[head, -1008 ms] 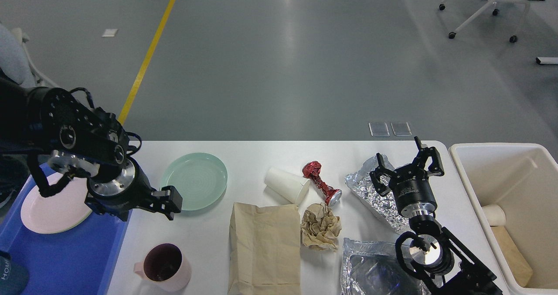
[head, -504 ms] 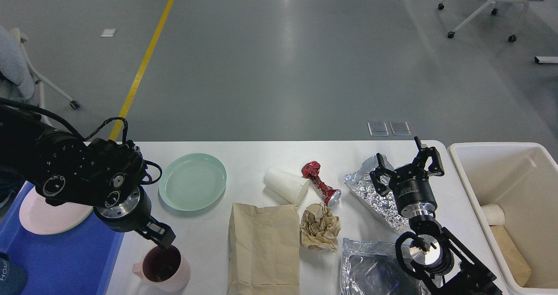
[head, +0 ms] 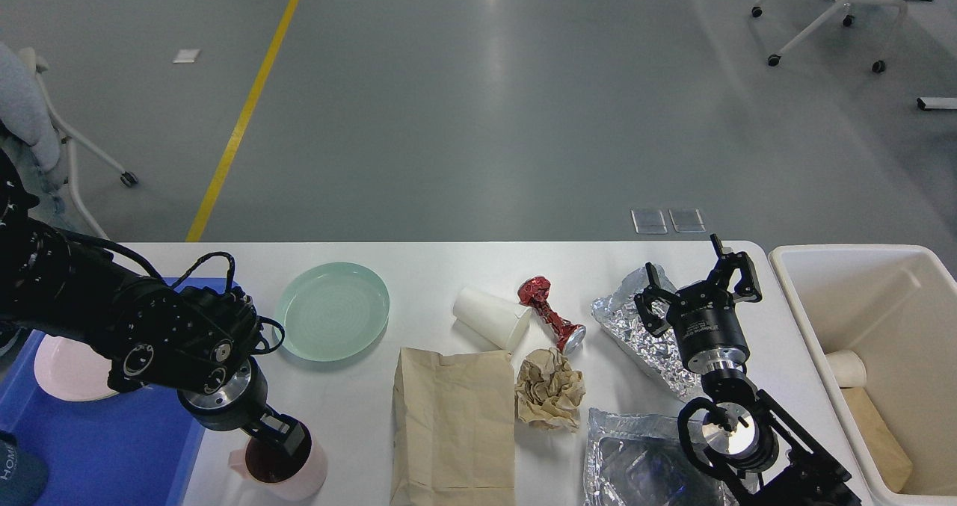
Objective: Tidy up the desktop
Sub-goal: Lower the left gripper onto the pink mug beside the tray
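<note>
Left gripper [head: 284, 440] dipped into pink ceramic mug [head: 280, 467] at white tabletop's [head: 434, 267] near-left edge, width unclear; right gripper [head: 700, 282] spread wide over crumpled foil [head: 635, 326].

- The large white rectangular desktop [head: 448, 263] with rounded corners carries:
- a pale green round plate [head: 333, 310]
- a pink mug [head: 310, 470]
- a tipped white paper cup [head: 491, 318]
- a crushed red can [head: 551, 314]
- a flat brown paper bag [head: 454, 425]
- a crumpled brown paper ball [head: 549, 389]
- two crinkled foil pieces [head: 635, 325], [head: 635, 465]
</note>
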Controlling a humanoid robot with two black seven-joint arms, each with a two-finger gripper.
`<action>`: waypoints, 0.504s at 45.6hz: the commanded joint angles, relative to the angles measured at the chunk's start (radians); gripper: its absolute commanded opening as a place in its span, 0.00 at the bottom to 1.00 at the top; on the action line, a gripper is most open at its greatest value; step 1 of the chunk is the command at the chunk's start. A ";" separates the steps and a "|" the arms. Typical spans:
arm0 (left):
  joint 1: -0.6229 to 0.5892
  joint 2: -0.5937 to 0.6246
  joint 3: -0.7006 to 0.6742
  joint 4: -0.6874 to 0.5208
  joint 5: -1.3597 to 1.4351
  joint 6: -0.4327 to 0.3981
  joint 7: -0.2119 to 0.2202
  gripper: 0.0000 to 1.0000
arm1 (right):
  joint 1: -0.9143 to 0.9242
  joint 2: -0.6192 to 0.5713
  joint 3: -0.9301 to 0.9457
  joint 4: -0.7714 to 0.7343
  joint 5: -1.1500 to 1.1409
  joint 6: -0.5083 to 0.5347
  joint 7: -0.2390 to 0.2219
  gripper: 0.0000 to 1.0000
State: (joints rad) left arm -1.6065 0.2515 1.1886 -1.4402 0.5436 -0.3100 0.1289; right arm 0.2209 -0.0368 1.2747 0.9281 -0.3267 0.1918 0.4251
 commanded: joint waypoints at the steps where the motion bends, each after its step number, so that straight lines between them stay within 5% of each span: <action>1: 0.043 -0.009 0.000 0.026 0.003 0.009 0.002 0.56 | 0.000 0.000 0.000 0.000 0.000 0.000 0.000 1.00; 6: 0.062 -0.017 0.000 0.052 -0.004 0.012 0.005 0.36 | 0.000 0.000 0.000 0.000 0.000 0.000 0.000 1.00; 15: 0.100 -0.018 -0.014 0.096 -0.019 0.017 0.006 0.22 | 0.000 0.000 0.000 0.000 0.000 0.000 0.000 1.00; 23: 0.123 -0.017 -0.030 0.110 -0.022 0.046 0.049 0.01 | 0.000 0.000 0.000 0.000 0.000 0.000 0.000 1.00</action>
State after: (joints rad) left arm -1.4943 0.2334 1.1641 -1.3399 0.5236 -0.2781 0.1485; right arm 0.2209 -0.0368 1.2747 0.9281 -0.3267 0.1917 0.4249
